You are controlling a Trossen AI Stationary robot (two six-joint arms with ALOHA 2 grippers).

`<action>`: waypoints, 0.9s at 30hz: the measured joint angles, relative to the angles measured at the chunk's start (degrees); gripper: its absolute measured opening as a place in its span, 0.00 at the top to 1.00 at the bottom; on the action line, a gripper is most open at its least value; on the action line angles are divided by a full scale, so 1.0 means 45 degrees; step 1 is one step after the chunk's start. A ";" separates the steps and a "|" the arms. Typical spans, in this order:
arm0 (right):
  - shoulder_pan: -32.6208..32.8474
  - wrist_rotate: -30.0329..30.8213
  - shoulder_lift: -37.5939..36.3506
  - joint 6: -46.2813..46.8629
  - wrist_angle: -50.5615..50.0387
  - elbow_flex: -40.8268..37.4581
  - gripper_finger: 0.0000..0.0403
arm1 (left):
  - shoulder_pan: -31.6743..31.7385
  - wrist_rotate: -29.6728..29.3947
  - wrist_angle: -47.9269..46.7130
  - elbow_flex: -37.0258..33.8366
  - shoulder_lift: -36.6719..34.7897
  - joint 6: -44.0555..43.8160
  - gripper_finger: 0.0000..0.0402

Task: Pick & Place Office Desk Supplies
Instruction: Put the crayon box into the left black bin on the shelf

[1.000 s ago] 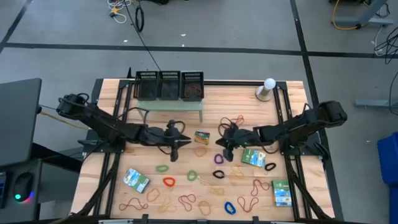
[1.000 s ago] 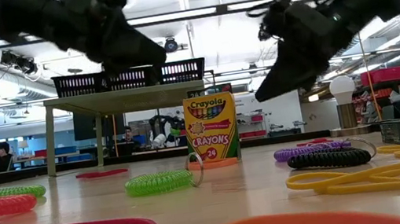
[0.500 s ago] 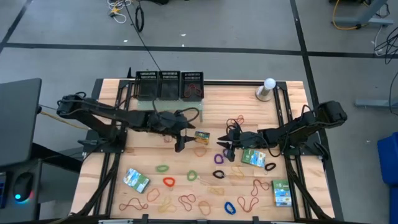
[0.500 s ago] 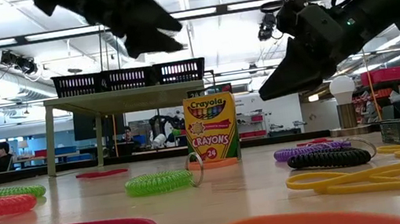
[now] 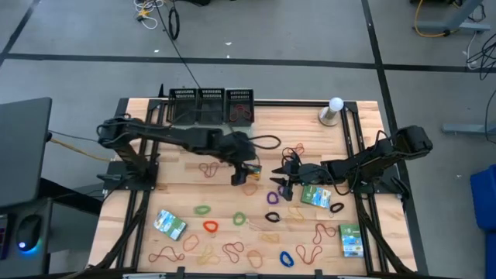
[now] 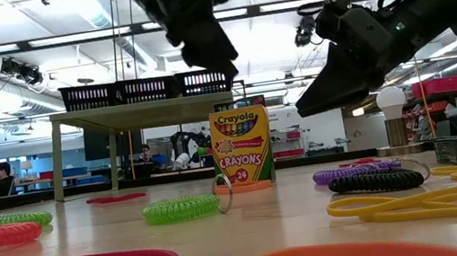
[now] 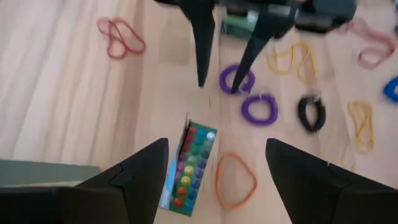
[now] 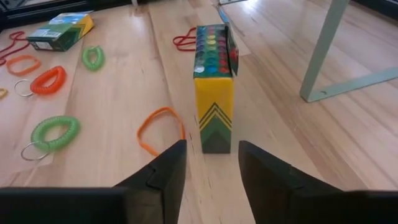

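Left gripper, spread wide and empty, hovers over the upright crayon box; right gripper, parted and empty, probably sits slightly farther, at three o'clock.

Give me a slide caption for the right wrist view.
Right hand, fingers open, faces the upright crayon box on the wooden table, an orange band lying beside it.
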 joint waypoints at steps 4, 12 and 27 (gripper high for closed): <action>0.0000 -0.0002 0.0005 0.0000 -0.0011 0.0000 0.60 | 0.0080 0.0070 -0.1816 0.1504 0.1138 0.0796 0.32; 0.0000 0.0003 0.0010 0.0000 -0.0139 0.0000 0.60 | 0.0065 0.0008 -0.2848 0.3025 0.2828 0.1879 0.32; -0.0005 0.0007 0.0010 -0.0097 -0.0338 0.0000 0.60 | 0.0041 -0.0339 -0.3243 0.3064 0.3800 0.2770 0.46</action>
